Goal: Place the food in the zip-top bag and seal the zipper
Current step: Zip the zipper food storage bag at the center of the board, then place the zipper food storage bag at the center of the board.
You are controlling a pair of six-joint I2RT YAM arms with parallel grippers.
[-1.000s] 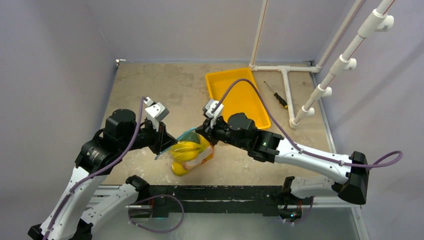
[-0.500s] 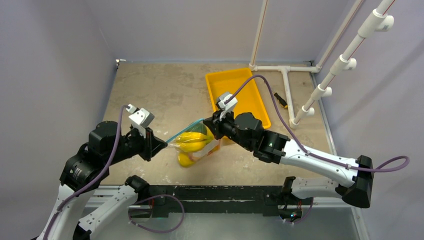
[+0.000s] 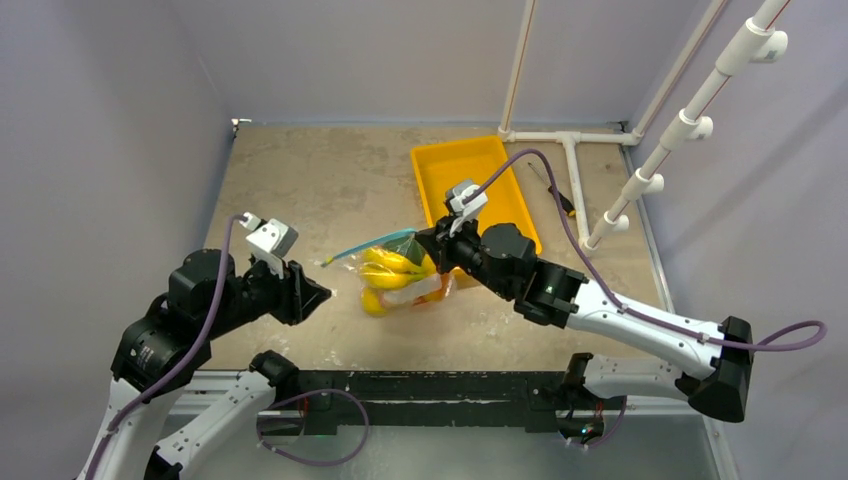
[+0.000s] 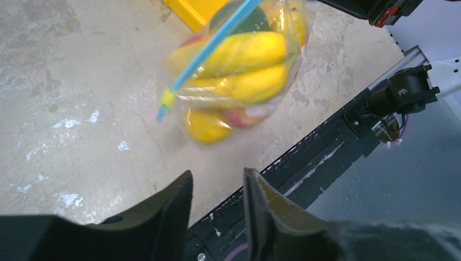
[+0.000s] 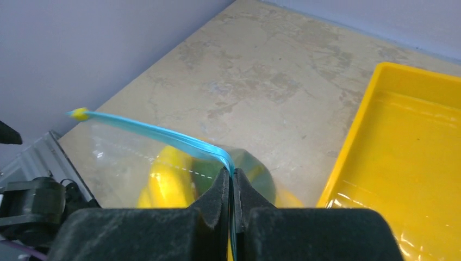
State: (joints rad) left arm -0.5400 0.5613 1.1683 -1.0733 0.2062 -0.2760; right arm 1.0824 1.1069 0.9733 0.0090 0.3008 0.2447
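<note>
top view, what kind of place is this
Probably a robot test cell in a lab, not a kitchen: plain grey walls box in a scuffed table, a white pipe frame stands at the back right, and a screwdriver lies beside it.

One zip-top bag (image 3: 398, 272), one yellow tray (image 3: 468, 165), one screwdriver (image 3: 567, 207), at least two bananas (image 4: 239, 54) inside.

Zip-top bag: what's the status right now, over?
Left gripper open, off the zip-top bag. Right gripper shut on the zipper. Bag holds bananas, other fruit. Yellow tray beside, nothing blocking.
</note>
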